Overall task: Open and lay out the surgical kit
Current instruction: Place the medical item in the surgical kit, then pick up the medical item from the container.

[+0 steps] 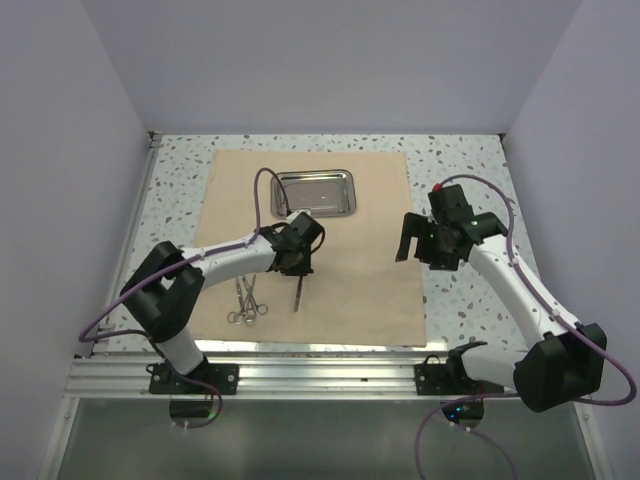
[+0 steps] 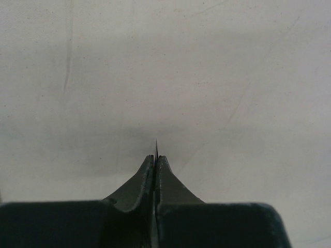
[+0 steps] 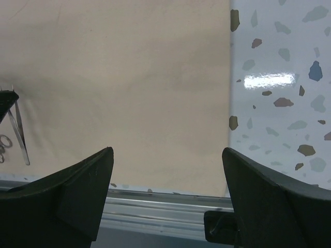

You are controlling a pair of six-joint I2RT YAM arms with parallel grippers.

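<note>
Left gripper (image 1: 297, 264): clenched on the slim silver tweezers (image 1: 298, 296). In its wrist view we see the jaws pressed together, with only a thin metal tip poking out past them.
Tweezers: they trail from the left fingers back toward the arm bases, low over the cloth. We cannot tell whether the free end touches it.
Why held so: we judge that a pinch at one end lets the tool go down flat, in line with what is already laid.
Silver scissor-like forceps (image 1: 248, 300): flat on the cloth just left of the held tool, near it but apart, ring handles toward the bases.
Shallow rectangular shiny steel tray (image 1: 335, 195): beyond the left gripper, square on the cloth. We see no tools in it.
Tan rectangular cloth wrap (image 1: 370, 290): spread flat under both hands, so the unwrapping looks done.
Right gripper (image 1: 412, 245): released, fingers wide apart, holding nothing. It hovers over the cloth's right edge, with the speckled white terrazzo table (image 3: 279, 77) just to its right.
Why parked there: we read it as kept out of the left arm's way.
Step in hand: setting the tweezers down beside the forceps.
Risk: the tool could pivot in so thin a grip, or land across the forceps.
</note>
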